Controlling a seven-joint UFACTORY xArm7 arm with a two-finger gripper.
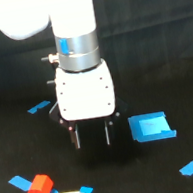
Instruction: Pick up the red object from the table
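Red object point(39, 189) lies apparently left-front of tool point(91, 135).

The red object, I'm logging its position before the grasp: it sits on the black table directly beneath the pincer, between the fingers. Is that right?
Not quite. The red object does sit on the black table, but not beneath the pincer. It lies off toward the exterior view's lower left, clear of the fingers, touching a blue tape strip. The exterior view shows this.

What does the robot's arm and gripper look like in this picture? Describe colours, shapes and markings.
The arm is glossy white and rounded, ending in a silver metal ring with a blue mark. Below sits a boxy white gripper housing dotted with small screws, with two thin dark fingers.
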